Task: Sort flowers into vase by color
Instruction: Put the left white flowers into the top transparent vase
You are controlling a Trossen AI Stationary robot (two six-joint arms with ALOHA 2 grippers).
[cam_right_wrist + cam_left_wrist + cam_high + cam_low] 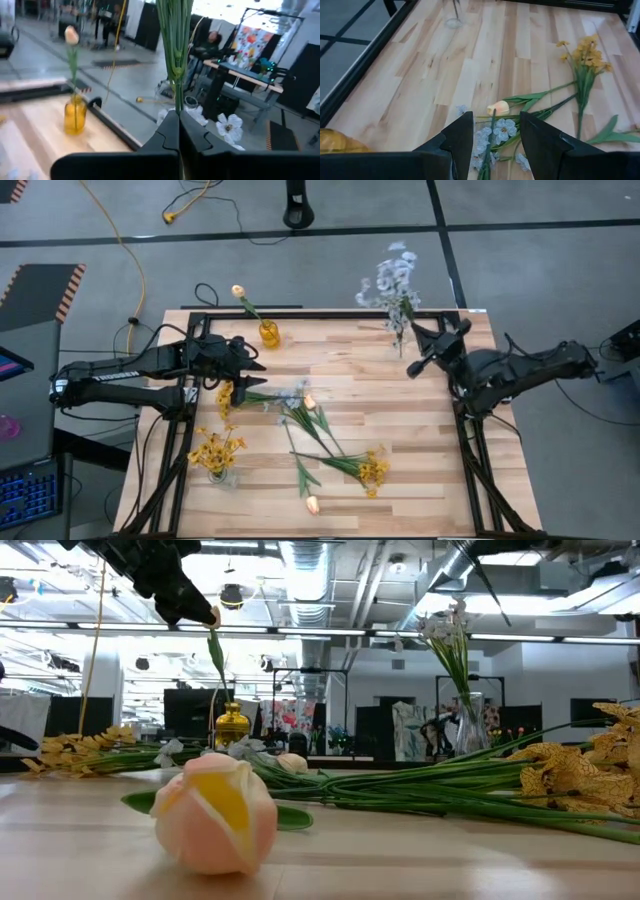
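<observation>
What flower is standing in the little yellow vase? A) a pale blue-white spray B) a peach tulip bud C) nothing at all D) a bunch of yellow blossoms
B. One peach tulip bud rises on its green stem from the yellow vase at the table's far edge; the yellow blossoms stand in a clear vase near the front left, and the blue-white sprays stand in another at the far right.
</observation>
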